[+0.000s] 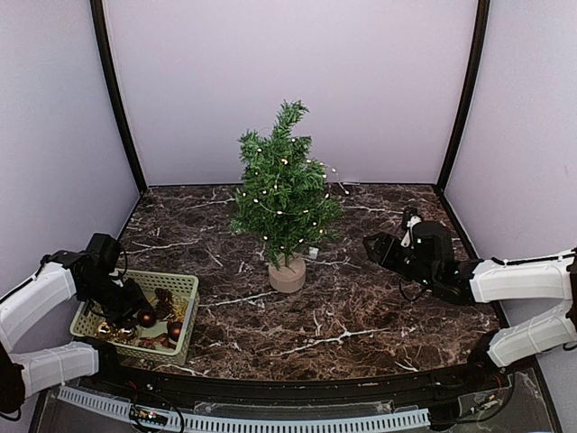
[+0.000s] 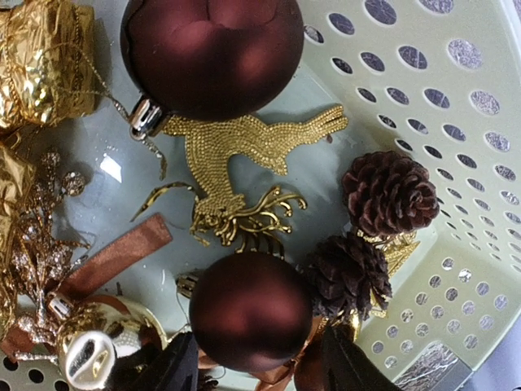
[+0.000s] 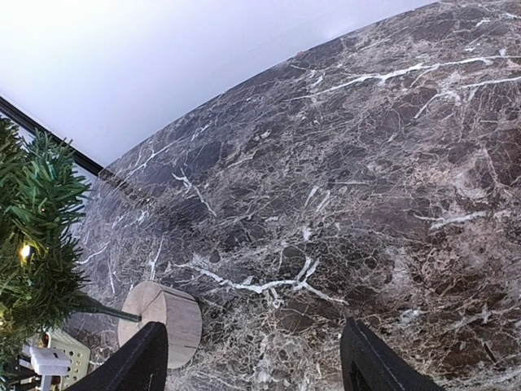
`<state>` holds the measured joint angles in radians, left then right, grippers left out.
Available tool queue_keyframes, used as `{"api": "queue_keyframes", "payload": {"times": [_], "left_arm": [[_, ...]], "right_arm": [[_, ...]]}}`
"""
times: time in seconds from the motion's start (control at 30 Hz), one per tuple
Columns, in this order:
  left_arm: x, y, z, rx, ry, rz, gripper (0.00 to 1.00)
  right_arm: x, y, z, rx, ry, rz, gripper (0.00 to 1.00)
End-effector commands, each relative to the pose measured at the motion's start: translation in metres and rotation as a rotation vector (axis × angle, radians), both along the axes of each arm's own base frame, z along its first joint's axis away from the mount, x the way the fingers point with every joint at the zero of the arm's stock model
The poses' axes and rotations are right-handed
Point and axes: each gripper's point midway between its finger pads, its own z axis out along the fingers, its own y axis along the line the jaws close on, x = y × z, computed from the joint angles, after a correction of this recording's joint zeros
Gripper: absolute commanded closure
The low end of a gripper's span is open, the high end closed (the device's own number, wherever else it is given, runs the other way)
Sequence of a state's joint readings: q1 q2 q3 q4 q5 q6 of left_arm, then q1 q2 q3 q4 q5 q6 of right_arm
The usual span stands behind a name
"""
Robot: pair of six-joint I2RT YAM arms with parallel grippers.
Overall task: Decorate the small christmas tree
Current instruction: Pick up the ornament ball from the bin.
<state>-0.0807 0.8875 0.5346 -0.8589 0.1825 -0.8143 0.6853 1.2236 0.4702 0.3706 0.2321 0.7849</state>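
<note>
While the small christmas tree (image 1: 284, 185) stands mid table (image 1: 361, 307), the left gripper (image 2: 260, 336) straddles a dark red bauble (image 2: 248, 309) in the basket (image 2: 456, 122) — gripped or not, I cannot tell; next, closing the jaws. The right gripper (image 3: 252, 350) gapes wide, empty.

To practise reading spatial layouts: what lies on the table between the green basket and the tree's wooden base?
Nothing; the top view shows only bare marble table between basket and the small christmas tree.
</note>
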Motion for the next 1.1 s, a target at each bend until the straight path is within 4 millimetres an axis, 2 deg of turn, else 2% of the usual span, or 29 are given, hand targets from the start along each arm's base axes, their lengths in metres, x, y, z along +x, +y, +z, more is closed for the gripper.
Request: {"api": "queue_keyframes", "payload": {"times": [0.0,0.23,0.73,1.07], "left_arm": [[0.0,0.003,-0.005,0.014,0.004,0.022,0.45],[0.005,0.004,-0.006,0.007,-0.033,0.07,0.44],[0.007,-0.004,-0.014,0.009,-0.015,0.03,0.44],[0.001,-0.011,-0.019,0.009,0.02,-0.013,0.5]], "right_arm": [[0.004,0.0,0.023,0.046,-0.066,-0.005,0.27],[0.003,0.0,0.024,0.064,-0.071,-0.002,0.26],[-0.001,-0.005,0.034,0.088,-0.095,-0.013,0.26],[-0.003,-0.01,0.039,0.1,-0.112,-0.026,0.26]]}}
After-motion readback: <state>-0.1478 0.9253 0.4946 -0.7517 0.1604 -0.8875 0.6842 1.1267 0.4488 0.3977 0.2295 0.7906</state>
